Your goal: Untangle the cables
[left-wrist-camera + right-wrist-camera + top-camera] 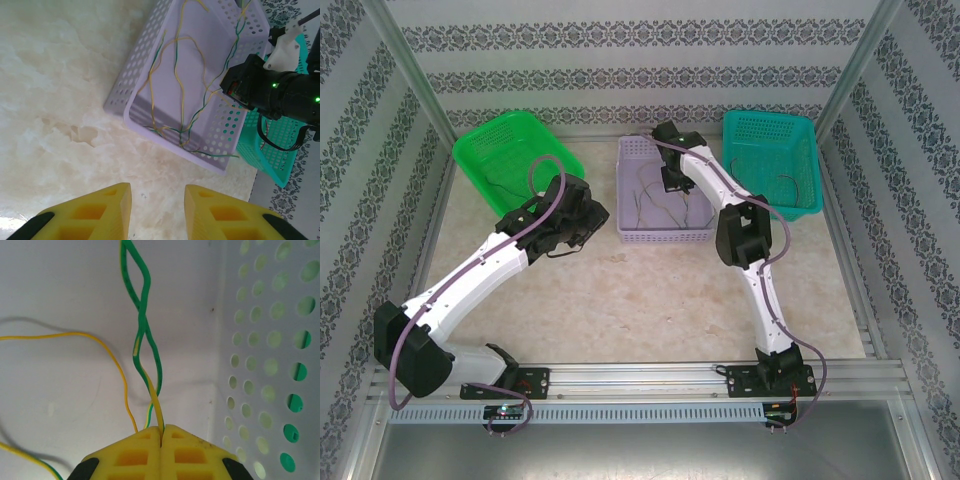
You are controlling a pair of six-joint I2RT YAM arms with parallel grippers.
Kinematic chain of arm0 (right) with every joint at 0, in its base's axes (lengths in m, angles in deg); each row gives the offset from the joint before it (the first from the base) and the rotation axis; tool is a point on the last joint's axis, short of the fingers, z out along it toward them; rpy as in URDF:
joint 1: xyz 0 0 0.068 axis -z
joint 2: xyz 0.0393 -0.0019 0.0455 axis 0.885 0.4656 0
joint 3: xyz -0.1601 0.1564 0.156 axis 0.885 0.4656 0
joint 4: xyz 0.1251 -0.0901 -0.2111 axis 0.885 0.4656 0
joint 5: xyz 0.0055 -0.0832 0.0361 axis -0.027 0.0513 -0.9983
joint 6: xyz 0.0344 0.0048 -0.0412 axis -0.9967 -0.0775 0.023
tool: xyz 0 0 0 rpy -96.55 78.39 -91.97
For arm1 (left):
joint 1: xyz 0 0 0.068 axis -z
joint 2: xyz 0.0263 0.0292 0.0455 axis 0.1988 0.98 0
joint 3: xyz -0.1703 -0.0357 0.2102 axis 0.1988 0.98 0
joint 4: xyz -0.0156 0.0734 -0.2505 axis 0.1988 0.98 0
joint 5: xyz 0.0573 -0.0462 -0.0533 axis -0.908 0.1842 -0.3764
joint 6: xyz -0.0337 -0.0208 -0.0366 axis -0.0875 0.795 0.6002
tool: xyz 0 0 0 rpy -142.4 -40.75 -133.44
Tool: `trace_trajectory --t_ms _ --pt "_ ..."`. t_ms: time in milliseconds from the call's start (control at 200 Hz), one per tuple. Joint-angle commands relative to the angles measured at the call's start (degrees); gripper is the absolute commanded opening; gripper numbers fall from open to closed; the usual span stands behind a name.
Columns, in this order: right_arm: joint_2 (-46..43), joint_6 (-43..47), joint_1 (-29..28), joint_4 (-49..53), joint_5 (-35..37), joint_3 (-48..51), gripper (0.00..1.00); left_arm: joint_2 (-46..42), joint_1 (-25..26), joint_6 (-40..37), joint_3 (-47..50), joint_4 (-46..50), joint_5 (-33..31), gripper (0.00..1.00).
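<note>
Right wrist close-up: clamped fully shut, with the right gripper (pixel 161 436), on the cables (pixel 145 335), a yellow strand running into the seam between the pads and a green one twisted round it just above, low inside the lilac basket (pixel 265 365), beside its perforated wall. Seemingly mid-separation: one twisted pair gripped, not yet drawn out of the tangle. Next probably calls for a slow lift up and away so the twist unwinds, minding the loose yellow loop alongside, liable to snag. From above: reaches forward with the right arm over the middle basket, wrist bent down into it. Hovers with the left gripper (pixel 157 200) over bare table (pixel 60 100) near that basket's corner, jaws partly apart and holding nothing.
</note>
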Motion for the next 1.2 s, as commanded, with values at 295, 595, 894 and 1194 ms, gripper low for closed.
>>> trace_trajectory --t_ms 295,595,894,1194 --pt "5.2 1.6 -1.1 4.2 2.0 -4.5 0.00 -3.9 0.4 -0.6 -0.1 2.6 -2.8 0.33" --pt "3.8 0.9 -1.6 4.6 3.2 -6.0 0.29 -4.3 0.5 -1.1 -0.3 3.8 -3.4 0.34" --pt "-3.4 -0.6 -1.6 3.8 4.1 -5.7 0.42 -4.5 0.1 -2.8 -1.7 5.5 -4.6 0.36" --pt "-12.7 -3.3 -0.6 3.0 3.2 -4.1 0.50 -4.7 -2.8 -6.0 -6.2 11.7 -4.6 0.47"
